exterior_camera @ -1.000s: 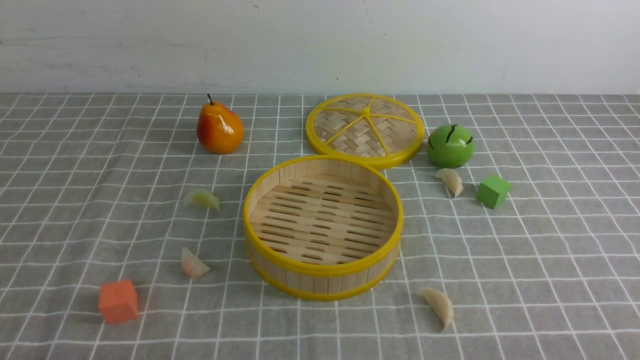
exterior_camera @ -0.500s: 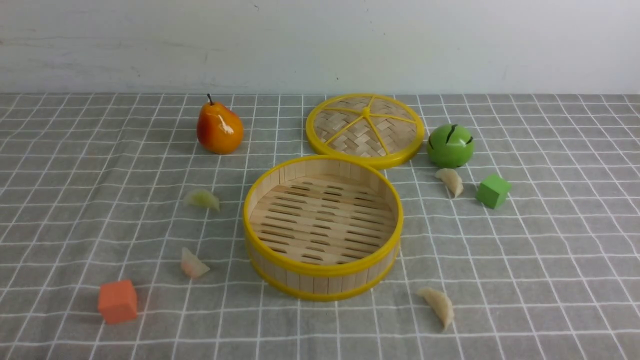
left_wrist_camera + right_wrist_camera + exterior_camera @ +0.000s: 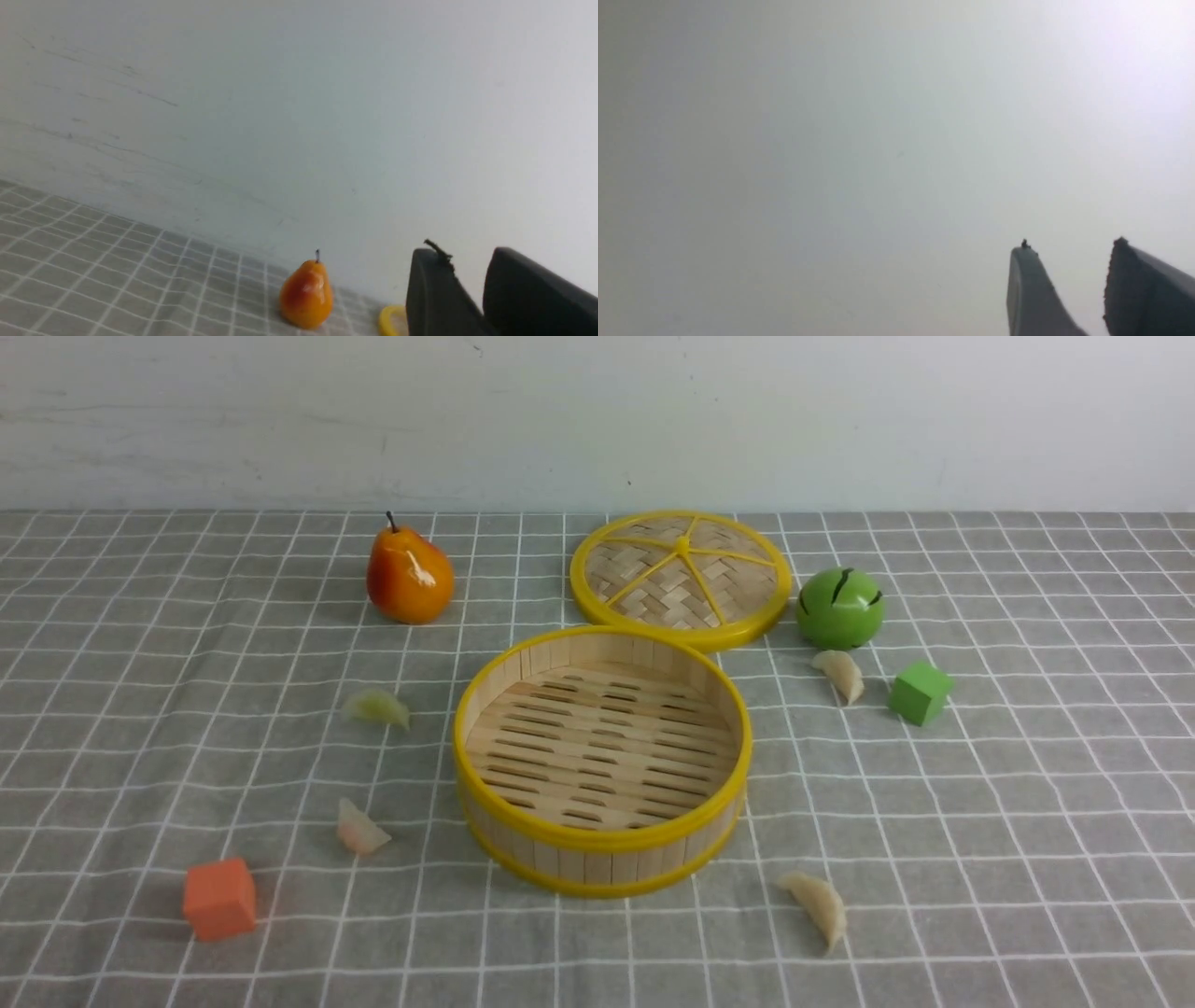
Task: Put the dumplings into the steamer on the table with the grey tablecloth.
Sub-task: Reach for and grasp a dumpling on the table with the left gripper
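Dumplings (image 3: 376, 707) lie on the grey tablecloth (image 3: 980, 803), two left and two right of the empty steamer (image 3: 597, 863). They are likely light and slippery, so pinch the thick middle. Left gripper (image 3: 467, 254) and right gripper (image 3: 1071, 247) show a narrow gap and hold nothing.

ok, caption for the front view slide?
Empty steamer centred on the grey tablecloth, four dumplings scattered around it, lid lying behind.

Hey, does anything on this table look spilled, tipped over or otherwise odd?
Nothing stands out. The steamer sits upright and empty, its lid lies flat behind it, and the four dumplings lie loose on the tablecloth around it, none visibly broken.
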Action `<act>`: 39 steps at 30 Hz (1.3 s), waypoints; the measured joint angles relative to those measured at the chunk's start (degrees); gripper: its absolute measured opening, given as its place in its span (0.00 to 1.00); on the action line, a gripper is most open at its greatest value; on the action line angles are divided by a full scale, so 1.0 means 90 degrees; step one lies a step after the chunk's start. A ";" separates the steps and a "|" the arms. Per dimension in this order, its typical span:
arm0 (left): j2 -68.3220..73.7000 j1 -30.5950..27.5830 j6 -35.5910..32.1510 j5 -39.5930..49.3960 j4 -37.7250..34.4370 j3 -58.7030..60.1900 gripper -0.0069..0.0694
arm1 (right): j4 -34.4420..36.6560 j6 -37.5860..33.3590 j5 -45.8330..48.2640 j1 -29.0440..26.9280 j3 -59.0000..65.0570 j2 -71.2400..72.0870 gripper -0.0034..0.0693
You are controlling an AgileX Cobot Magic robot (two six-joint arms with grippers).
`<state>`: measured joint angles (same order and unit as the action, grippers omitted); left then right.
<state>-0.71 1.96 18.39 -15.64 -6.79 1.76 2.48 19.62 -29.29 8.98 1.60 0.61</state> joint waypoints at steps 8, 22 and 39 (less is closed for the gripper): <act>0.0254 0.0000 0.1057 0.0309 0.0628 -0.1331 0.07 | 0.0304 0.0826 0.0093 0.0000 -0.0559 -0.0536 0.22; 0.5468 0.0124 0.1702 0.2682 0.0950 -0.4167 0.07 | -0.1261 -0.1138 0.4380 0.0065 -0.3263 -0.4398 0.04; 1.1098 0.1238 0.1345 0.4947 0.0805 -0.8278 0.55 | -0.0530 -0.1637 0.6499 0.1194 -0.4453 -0.6863 0.05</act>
<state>99.18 13.11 30.50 28.88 0.46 -72.74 -2.29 4.88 29.20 19.72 -38.47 -61.16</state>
